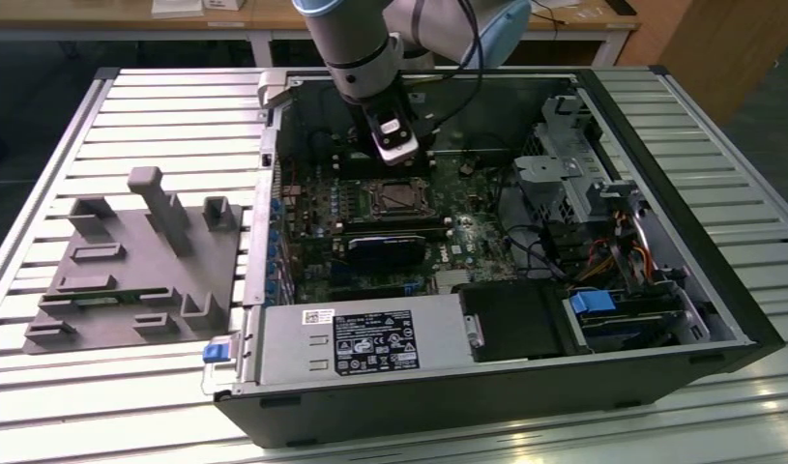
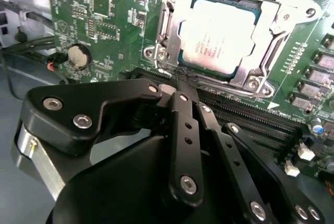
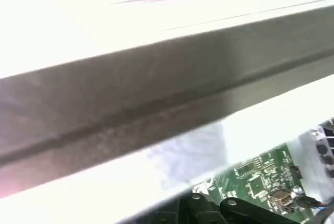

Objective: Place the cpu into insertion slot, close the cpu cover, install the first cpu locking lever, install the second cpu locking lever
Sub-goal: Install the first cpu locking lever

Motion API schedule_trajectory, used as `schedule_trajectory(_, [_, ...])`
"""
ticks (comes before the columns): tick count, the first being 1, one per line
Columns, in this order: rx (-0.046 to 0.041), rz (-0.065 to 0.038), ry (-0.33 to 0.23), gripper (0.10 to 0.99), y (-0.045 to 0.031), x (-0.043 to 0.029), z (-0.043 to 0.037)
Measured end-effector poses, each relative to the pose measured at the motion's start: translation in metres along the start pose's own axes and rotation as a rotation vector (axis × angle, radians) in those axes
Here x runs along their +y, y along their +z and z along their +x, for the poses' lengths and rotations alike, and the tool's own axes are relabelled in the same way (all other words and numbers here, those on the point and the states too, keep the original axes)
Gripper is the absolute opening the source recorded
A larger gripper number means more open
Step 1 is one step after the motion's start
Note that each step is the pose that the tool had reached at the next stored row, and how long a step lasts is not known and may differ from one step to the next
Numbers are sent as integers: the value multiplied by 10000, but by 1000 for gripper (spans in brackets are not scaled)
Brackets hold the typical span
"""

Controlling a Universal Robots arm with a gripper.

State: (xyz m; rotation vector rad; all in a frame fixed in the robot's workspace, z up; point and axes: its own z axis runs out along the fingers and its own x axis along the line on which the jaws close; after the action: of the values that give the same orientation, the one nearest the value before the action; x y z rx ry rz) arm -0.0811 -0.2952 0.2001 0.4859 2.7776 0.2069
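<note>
The cpu point(image 2: 222, 36) is seated in the insertion slot point(image 2: 209, 71) on the green motherboard point(image 2: 109, 31), with its silvery top facing up. The cpu cover point(image 2: 271, 33) lies flat over the insertion slot. Its frame bears on the chip's edges and its square window leaves the metal top exposed. In the second wrist view the gripper point(image 2: 178, 84) stands just beside the insertion slot, on the side where the long black memory slots point(image 2: 250, 125) run, with its tips close to the edge of the cover frame. Its black fingers point(image 2: 183, 130) appear pressed together at the tips with nothing pinched between them. Whether the tips touch the board or the frame cannot be determined. In the exterior view the gripper point(image 1: 396, 145) hangs from the arm inside the open computer case point(image 1: 497, 396), close over the insertion slot. A round coin battery point(image 2: 79, 55) sits on the motherboard, apart from the insertion slot. The grey power supply box point(image 1: 355, 338) lies well apart from the insertion slot, against the case wall nearest the exterior camera. A grey fixture plate point(image 1: 135, 261) with upright posts rests outside the case on the slatted metal table point(image 1: 174, 106), well apart from the insertion slot. In the first wrist view a grey case wall crosses the frame, with a corner of the motherboard point(image 3: 261, 177) beyond it.
</note>
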Motion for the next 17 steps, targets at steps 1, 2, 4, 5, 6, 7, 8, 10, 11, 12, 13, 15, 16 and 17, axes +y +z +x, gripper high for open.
schedule_trajectory(1, [0, 0, 0, 102, -21, 4, -6])
schedule_trajectory(2, [1, 2, 0, 102, -39, 8, -11])
schedule_trajectory(4, [0, 1, 0, 102, -62, 13, -18])
schedule_trajectory(5, [-1, -1, 0, 102, -62, 13, -18])
schedule_trajectory(6, [-1, -1, 0, 102, -62, 13, -19])
schedule_trajectory(7, [-1, -2, 0, 102, -62, 13, -19])
schedule_trajectory(8, [0, -1, 1, 102, -62, 13, -19])
schedule_trajectory(10, [32, 10, 2, 102, -62, 13, -20])
schedule_trajectory(11, [157, 59, 12, 102, -59, 14, -22])
schedule_trajectory(12, [324, 123, 29, 102, -56, 15, -26])
schedule_trajectory(13, [489, 184, 47, 102, -51, 17, -33])
schedule_trajectory(15, [840, 315, 78, 102, -42, 19, -49])
schedule_trajectory(16, [982, 370, 93, 102, -38, 18, -56])
schedule_trajectory(17, [1115, 419, 105, 102, -35, 16, -64])
